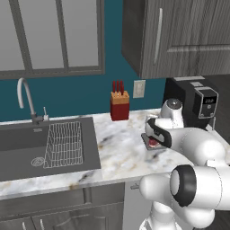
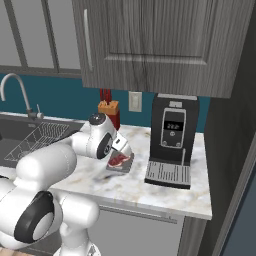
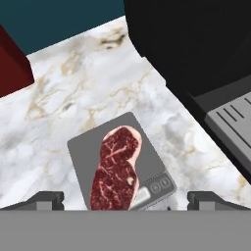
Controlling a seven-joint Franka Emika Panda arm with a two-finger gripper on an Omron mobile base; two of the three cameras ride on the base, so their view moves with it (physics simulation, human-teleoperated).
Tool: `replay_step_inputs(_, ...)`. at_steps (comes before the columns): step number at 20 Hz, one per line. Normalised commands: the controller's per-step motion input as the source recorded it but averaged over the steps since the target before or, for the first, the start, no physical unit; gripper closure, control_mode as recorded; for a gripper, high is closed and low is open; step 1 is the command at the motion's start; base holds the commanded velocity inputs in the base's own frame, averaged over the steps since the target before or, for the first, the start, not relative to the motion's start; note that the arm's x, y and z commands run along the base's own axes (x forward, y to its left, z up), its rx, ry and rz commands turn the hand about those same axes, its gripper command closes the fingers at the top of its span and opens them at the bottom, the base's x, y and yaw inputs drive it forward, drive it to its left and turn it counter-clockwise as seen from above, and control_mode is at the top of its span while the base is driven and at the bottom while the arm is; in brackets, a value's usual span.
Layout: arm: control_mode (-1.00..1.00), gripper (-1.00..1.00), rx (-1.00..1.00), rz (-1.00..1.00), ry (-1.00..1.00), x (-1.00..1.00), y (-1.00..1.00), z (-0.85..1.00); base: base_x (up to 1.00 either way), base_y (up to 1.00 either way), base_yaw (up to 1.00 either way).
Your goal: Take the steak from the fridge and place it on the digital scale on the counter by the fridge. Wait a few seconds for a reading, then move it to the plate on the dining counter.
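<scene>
The steak (image 3: 115, 169), a red marbled slab, lies flat on the digital scale (image 3: 83, 147), a small grey square on the marbled counter (image 3: 73, 88). My gripper (image 3: 126, 200) hangs just above it, open, with one fingertip on each side and nothing between them. From the base cameras the steak (image 2: 119, 160) shows on the scale (image 2: 125, 168) under my hand, and again the steak (image 1: 153, 143) peeks out below the gripper (image 1: 150, 134). The plate and the dining counter are out of view.
A black coffee machine (image 2: 172, 140) stands right of the scale. A red knife block (image 1: 120, 105) is at the back wall. The dark sink (image 1: 45, 143) with a wire rack lies to the left. Wall cabinets (image 2: 150, 45) hang overhead. A tall dark panel (image 2: 232, 150) ends the counter.
</scene>
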Motion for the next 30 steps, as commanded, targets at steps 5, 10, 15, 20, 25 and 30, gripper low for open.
replay_step_inputs(5, -1.00, -1.00, 0.00, 0.01, 0.00, -0.01, 0.00, -0.02, 0.00, 0.00, 0.00)
replay_step_inputs(10, -1.00, -1.00, 0.00, 0.02, 0.00, -0.02, 0.00, -0.03, 0.00, 0.00, 0.00)
replay_step_inputs(15, -1.00, -1.00, 0.00, 0.01, 0.00, 0.00, 0.00, -0.02, 0.00, 0.00, 0.00)
replay_step_inputs(20, -1.00, -1.00, 0.00, 0.01, 0.00, 0.00, 0.00, -0.02, 0.00, 0.00, 0.00)
replay_step_inputs(25, -1.00, -1.00, 0.00, 0.01, 0.00, 0.00, 0.00, -0.01, 0.00, 0.00, 0.00)
replay_step_inputs(30, -1.00, -1.00, 0.00, 0.01, 0.00, 0.00, 0.00, -0.01, 0.00, 0.00, 0.00)
